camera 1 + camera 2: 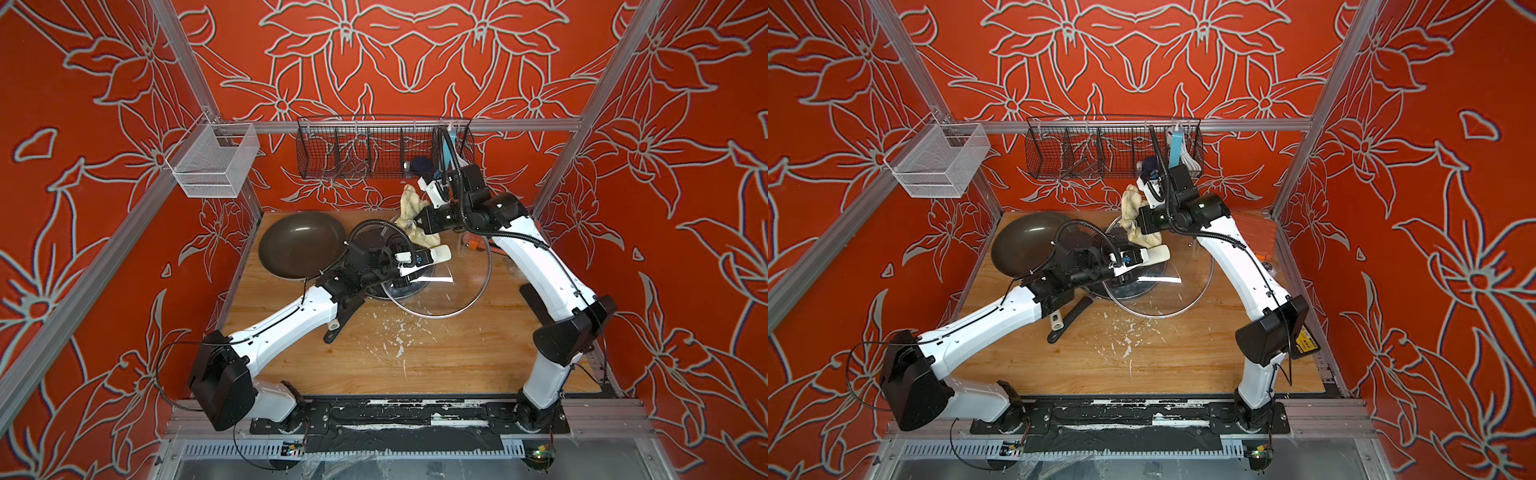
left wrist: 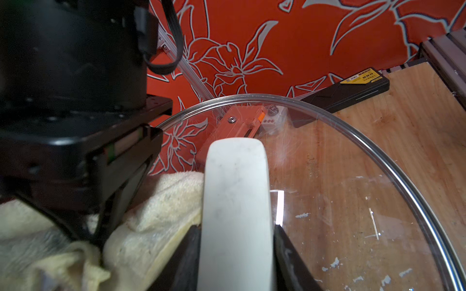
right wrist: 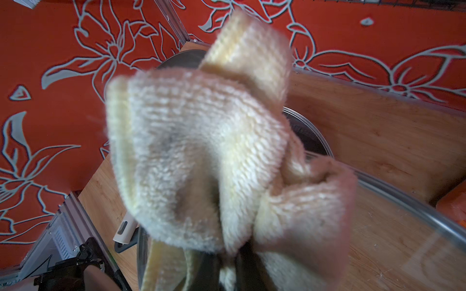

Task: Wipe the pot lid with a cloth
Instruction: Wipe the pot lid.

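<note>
Your left arm (image 1: 291, 320) stretches low over the table (image 1: 457, 357), left gripper (image 2: 237, 252) clamped on the white handle (image 2: 237, 186) of the tilted glass lid (image 1: 457, 291). Your right arm (image 1: 528, 257) folds inward, right gripper (image 1: 420, 223) pinching the bunched cloth (image 1: 428, 239) against the lid beside that handle.

The cloth (image 3: 201, 156) pinched in the right gripper (image 3: 227, 262) is soft looped terry, fluffy and matt, with greyish smudges. In the left gripper (image 2: 235, 252) the handle (image 2: 235, 191) looks like smooth, matt off-white plastic, faintly scuffed. Just beyond it, the pot lid (image 2: 353, 191) is clear glossy glass, finely scratched, ringed by a polished metal rim (image 2: 252, 96). Beneath both, the table (image 1: 436, 357) is grained wood, flecked pale.
</note>
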`<state>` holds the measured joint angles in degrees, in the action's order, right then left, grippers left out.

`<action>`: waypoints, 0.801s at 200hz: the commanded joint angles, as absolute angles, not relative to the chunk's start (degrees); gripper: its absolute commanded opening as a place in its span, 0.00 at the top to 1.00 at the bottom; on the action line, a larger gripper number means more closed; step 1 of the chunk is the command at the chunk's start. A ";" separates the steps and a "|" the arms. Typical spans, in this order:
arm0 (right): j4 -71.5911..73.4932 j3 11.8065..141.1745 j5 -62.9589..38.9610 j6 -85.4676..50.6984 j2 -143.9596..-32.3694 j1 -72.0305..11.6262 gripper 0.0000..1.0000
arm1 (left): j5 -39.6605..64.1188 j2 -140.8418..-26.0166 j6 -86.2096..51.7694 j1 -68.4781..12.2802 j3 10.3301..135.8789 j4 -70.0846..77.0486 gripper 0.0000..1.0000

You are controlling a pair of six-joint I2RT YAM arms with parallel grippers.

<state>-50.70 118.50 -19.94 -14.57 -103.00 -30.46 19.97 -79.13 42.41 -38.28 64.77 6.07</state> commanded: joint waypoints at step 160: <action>-48.99 93.03 -7.63 -22.19 -75.17 -9.80 1.00 | 1.85 -70.67 17.73 -38.67 68.12 15.83 1.00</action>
<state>-49.23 96.75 -11.40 -19.33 -78.76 -12.56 4.51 -76.44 22.63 -38.35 64.75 3.90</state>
